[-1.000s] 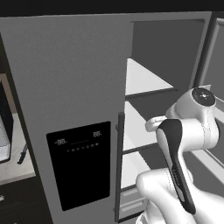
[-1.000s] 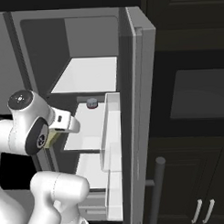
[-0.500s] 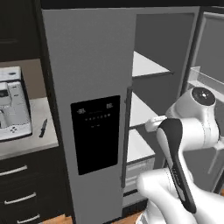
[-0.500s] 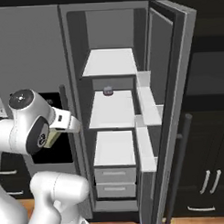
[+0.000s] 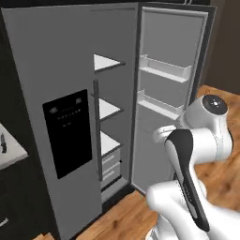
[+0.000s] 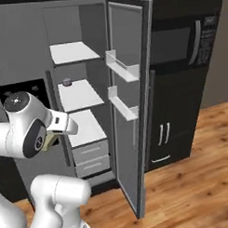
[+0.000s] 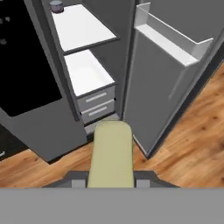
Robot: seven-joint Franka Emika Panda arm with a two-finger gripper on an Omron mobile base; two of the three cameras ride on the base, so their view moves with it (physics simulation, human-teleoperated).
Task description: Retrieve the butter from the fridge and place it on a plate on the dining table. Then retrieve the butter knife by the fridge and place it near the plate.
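On the far left, the butter knife lies on the white tabletop beside the fridge, untouched, which I judge proper since it belongs to the second part of the task. The fridge's right door stands wide open, giving clear access to the white shelves, where one small jar sits. To the right, clear of the compartment, the gripper is narrowed onto the butter, the stick pointing forward between the fingers, so retrieval appears complete and carriage to the plate is next.
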